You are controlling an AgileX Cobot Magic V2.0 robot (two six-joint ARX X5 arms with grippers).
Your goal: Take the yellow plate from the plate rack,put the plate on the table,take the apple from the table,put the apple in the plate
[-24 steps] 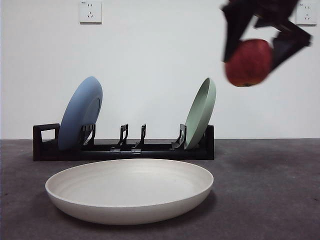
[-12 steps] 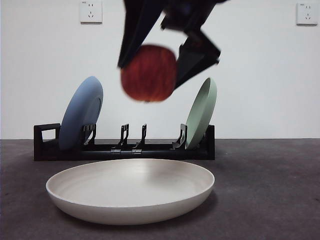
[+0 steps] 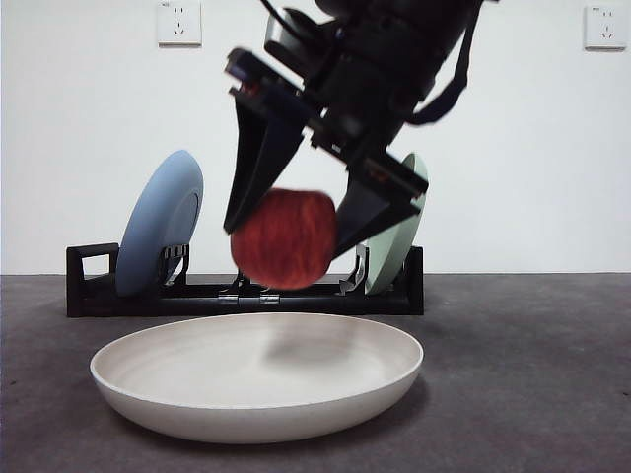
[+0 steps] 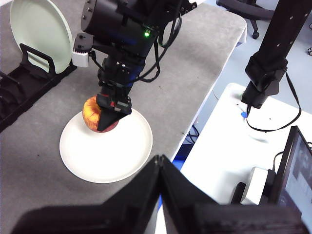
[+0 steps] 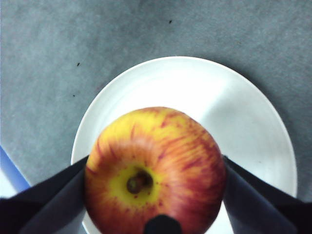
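I see my right end effector [image 3: 286,222] clamped on the blocky red apple with the yellowish stem patch [image 3: 285,238], holding it above the round, shallow cream plate [image 3: 256,379], clear of its surface. That plate lies flat on the dark grey matte bench [image 3: 532,374], in front of the long black plastic plate rack [image 3: 246,291]. My left end effector [image 4: 160,168] waits well aside, jaws pressed together, empty.

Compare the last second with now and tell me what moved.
The right pincer, shut on the apple, came from the upper right, moving left and down, and now hangs just above the yellow plate. The plate, plate rack, blue plate and green plate stayed put.
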